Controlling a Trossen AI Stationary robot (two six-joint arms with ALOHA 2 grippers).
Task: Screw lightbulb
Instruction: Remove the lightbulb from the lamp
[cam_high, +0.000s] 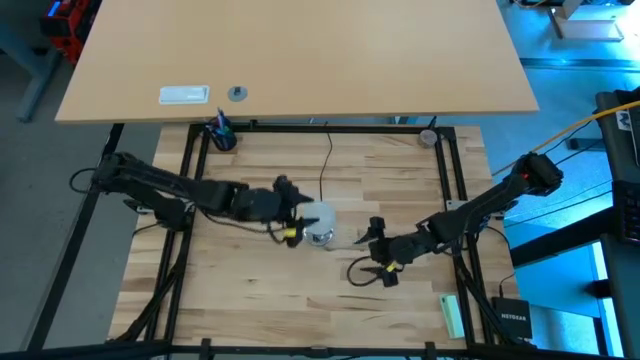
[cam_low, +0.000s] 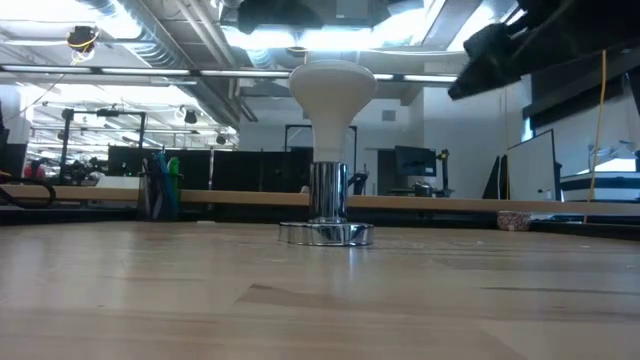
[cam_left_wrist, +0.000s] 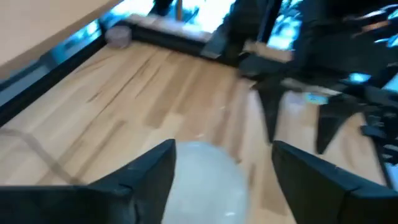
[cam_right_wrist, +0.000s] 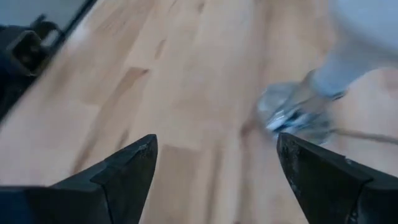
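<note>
The frosted white lightbulb (cam_low: 333, 92) stands upright, its screw end down in the round silver socket (cam_low: 327, 205), whose flat foot rests on the wooden table. My left gripper (cam_left_wrist: 222, 167) is open just above the bulb's dome (cam_left_wrist: 208, 186), one finger on each side and apart from it. In the high view the left gripper (cam_high: 300, 222) sits right beside the bulb (cam_high: 320, 217). My right gripper (cam_right_wrist: 214, 163) is open over bare wood to the right of the socket (cam_right_wrist: 292, 112), holding nothing; the high view shows the right gripper (cam_high: 370, 250) nearer the table's front.
A thin black cord (cam_high: 326, 160) runs from the socket toward the far edge. A cup of pens (cam_high: 221, 135) and a small roll (cam_high: 428, 137) stand at the far corners. A green object (cam_high: 452, 315) lies at the near right. Bare wood spans the near left.
</note>
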